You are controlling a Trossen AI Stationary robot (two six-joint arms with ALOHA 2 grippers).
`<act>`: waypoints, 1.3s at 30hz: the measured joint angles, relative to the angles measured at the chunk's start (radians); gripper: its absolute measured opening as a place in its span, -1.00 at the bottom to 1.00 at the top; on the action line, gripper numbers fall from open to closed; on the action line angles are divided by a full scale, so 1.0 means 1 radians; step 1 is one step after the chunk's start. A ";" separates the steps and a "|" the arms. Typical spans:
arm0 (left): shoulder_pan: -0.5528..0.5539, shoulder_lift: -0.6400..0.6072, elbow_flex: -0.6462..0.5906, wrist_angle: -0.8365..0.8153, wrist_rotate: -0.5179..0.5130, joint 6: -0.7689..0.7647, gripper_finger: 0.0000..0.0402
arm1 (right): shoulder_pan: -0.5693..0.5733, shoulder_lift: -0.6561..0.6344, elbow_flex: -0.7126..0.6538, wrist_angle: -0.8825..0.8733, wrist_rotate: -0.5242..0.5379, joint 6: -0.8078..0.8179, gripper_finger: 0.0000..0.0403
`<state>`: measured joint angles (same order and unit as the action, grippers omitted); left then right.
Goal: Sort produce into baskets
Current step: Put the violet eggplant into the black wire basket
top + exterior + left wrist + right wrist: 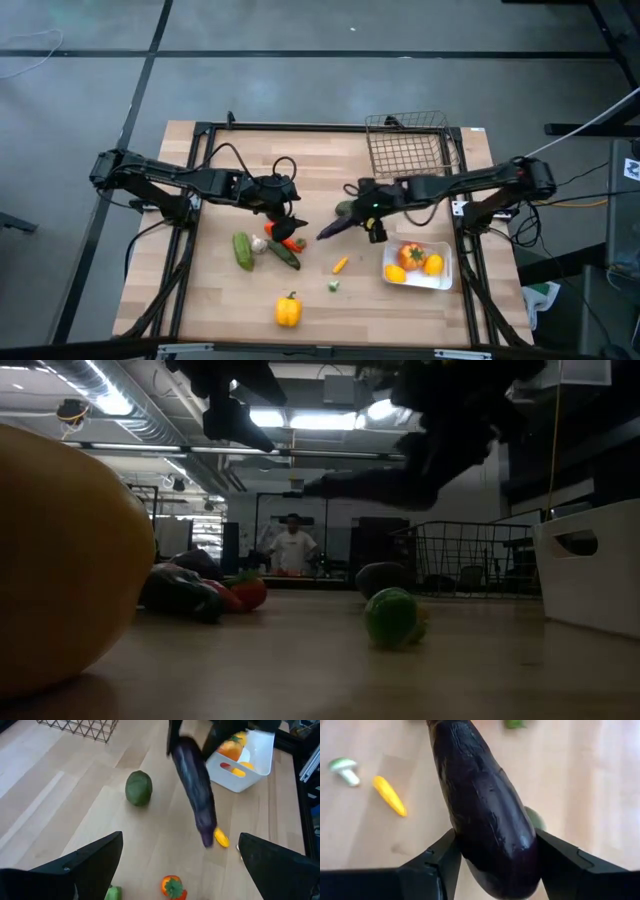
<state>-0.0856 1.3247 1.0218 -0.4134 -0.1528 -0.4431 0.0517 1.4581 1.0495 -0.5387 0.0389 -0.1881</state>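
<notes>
- Both arms dark/black, slim jointed links, mounted at table's side edges.
- Black cables loop along left arm.
- Left gripper [177,865] fingers: wide, flat, matte black wedges.

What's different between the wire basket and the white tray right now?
The wire basket is open metal mesh, while the white tray has solid white walls. The basket looks larger and sits at the table's far edge; the tray sits nearer the front on the right. No produce shows in the basket, whereas the tray holds yellow and orange pieces. Both rest on the wooden table.
</notes>
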 joint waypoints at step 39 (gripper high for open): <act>0.000 0.000 0.000 0.005 0.000 0.004 0.95 | -0.846 -0.286 0.000 -0.394 0.261 -0.047 0.08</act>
<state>-0.0856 1.3247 1.0218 -0.4088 -0.1532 -0.4393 -0.7945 1.1722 1.0496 -0.9331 0.2997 -0.2348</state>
